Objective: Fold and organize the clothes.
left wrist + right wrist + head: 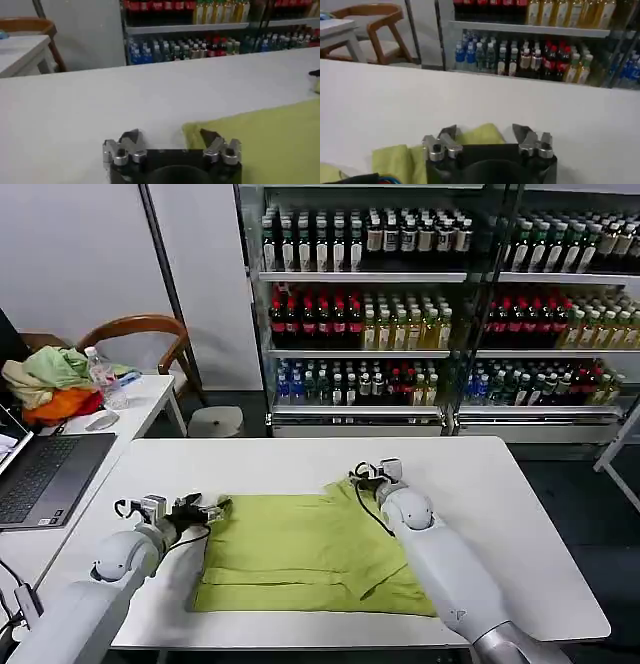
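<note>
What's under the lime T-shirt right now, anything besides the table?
The T-shirt lies flat on the white table; bare tabletop shows all around it. Anything beneath the fabric is covered, though no bulge shows. Left gripper and right gripper sit open at its far corners.

White tabletop [500, 514] in front. Far behind, glass-fronted drink coolers [440, 304] stocked with bottles. On the left, a side tabletop [150, 399] carrying a laptop [45, 474], water bottle [105, 379], bundled fabrics [50, 384]; wooden chair [150, 334] beyond.
</note>
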Available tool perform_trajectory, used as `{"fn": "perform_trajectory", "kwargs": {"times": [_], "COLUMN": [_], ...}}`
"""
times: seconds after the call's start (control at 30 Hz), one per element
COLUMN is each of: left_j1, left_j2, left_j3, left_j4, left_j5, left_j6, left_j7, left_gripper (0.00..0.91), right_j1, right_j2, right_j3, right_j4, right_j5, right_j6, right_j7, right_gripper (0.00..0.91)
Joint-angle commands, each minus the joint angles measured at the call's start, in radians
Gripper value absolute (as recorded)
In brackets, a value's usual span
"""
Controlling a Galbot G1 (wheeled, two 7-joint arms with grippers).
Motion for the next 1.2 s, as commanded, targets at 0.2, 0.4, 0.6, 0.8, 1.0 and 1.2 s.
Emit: {"fn": "perform_trajectory", "kwargs": {"times": [0.2,0.4,0.6,0.8,1.0,1.2], "left_j1": [0.011,0.022,0.07,0.167,0.296,0.404], "left_j2": [-0.007,-0.011,0.025,0.058,0.071,0.085], "left_j3": [0.005,-0.001,-0.03,-0.101,-0.173,-0.23], "left_j4": [-0.008,-0.021,-0.093,-0.195,-0.331,-0.407], "left_j5": [0.009,0.021,0.014,-0.036,-0.055,-0.052], "left_j6": [0.011,0.002,-0.061,-0.086,-0.103,-0.118], "left_j7": [0.029,0.056,0.061,0.061,0.059,0.054], "left_gripper": [0.04,0.04,0.04,0.05,0.04,0.04], "right_j1": [-0.008,-0.016,-0.067,-0.178,-0.3,-0.462], "right_j2": [0.007,0.004,-0.067,-0.148,-0.208,-0.258], "right_j3": [-0.002,0.002,-0.002,0.033,0.06,0.098], "right_j4": [0.0,0.01,0.198,0.447,0.644,0.812], "right_j5": [0.012,-0.018,0.007,0.09,0.108,0.094], "right_j6": [-0.006,0.022,0.021,-0.028,-0.046,-0.052], "right_j7": [-0.006,-0.011,0.014,0.059,0.086,0.107], "right_gripper": [0.0,0.0,0.0,0.0,0.0,0.0]}}
